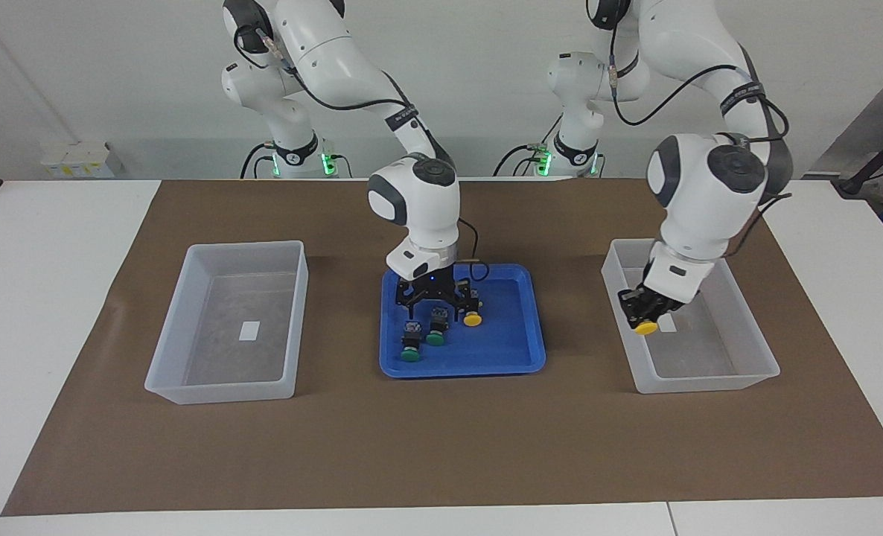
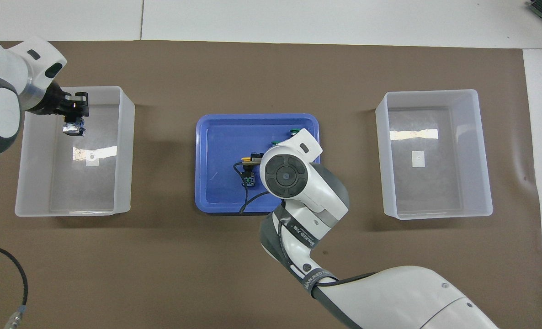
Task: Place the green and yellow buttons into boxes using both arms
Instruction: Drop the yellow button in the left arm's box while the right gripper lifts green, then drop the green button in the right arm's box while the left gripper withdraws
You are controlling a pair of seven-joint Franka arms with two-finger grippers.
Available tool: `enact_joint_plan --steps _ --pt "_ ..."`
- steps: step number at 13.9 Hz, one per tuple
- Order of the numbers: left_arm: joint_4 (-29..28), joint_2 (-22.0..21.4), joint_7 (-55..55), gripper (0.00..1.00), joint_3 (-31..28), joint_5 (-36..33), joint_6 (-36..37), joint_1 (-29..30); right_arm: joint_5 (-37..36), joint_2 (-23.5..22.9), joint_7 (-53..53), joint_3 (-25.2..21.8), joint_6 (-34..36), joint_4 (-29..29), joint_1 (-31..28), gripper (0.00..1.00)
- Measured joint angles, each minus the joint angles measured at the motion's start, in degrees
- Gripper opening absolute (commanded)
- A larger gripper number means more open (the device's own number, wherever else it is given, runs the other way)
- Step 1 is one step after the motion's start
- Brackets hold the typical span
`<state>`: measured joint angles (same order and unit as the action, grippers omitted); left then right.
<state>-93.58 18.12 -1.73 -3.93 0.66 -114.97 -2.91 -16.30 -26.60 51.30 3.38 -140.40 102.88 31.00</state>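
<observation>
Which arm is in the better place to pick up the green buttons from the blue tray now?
Right. Its gripper is over the blue tray at the green buttons; the left gripper holds a yellow button over a box.

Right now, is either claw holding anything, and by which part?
The left claw grips a yellow button by its black body, cap sideways, over the box. The right claw is down among the tray's buttons; whether it holds one cannot be told.

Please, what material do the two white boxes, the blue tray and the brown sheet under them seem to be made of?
Boxes: probably plastic, milky and half clear; the floor and label show through the walls. Tray: likely plastic, smooth blue with rounded corners and a faint sheen. Brown sheet: looks like matte paper or thin mat; I cannot tell which.
</observation>
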Motion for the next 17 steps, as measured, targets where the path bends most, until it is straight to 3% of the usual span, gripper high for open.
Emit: enact_joint_plan --steps 5,8,10,11,12,13,15,17 --pt "-12.46 -0.36 -0.49 0.00 0.75 0.09 -14.08 0.19 -0.08 0.06 0.25 -0.01 0.00 -0.02 0.52 0.14" --pt "-15.20 -0.20 -0.48 0.00 1.01 0.10 -17.69 0.15 -0.96 0.08 0.27 -0.06 0.00 -0.06 0.59 0.00" --pt "-16.72 -0.09 -0.47 0.00 1.02 0.10 -20.32 0.15 -1.85 0.78 0.27 -0.71 0.00 -0.43 0.34 0.00" --pt "-17.32 -0.03 -0.46 0.07 1.03 0.10 -21.00 0.15 -1.99 1.84 0.27 -1.07 0.00 -0.66 -0.35 0.00" --pt "-17.72 -0.01 -0.46 0.37 1.06 0.10 -21.46 0.13 -2.05 3.24 0.22 -1.18 0.05 -0.73 -1.55 0.00" --pt "-17.84 -0.01 -0.46 0.56 1.12 0.10 -21.54 0.05 -2.07 4.35 -0.14 -1.18 0.20 -0.71 -2.58 0.00" --pt "-17.83 -0.02 -0.43 0.75 1.16 0.10 -21.62 -0.24 -2.07 5.81 -0.73 -1.17 0.82 -0.68 -3.65 0.00" --pt "-17.71 -0.01 -0.42 0.75 1.15 0.10 -21.69 -0.41 -2.07 7.29 -0.85 -1.18 2.43 -0.65 -4.69 0.00"
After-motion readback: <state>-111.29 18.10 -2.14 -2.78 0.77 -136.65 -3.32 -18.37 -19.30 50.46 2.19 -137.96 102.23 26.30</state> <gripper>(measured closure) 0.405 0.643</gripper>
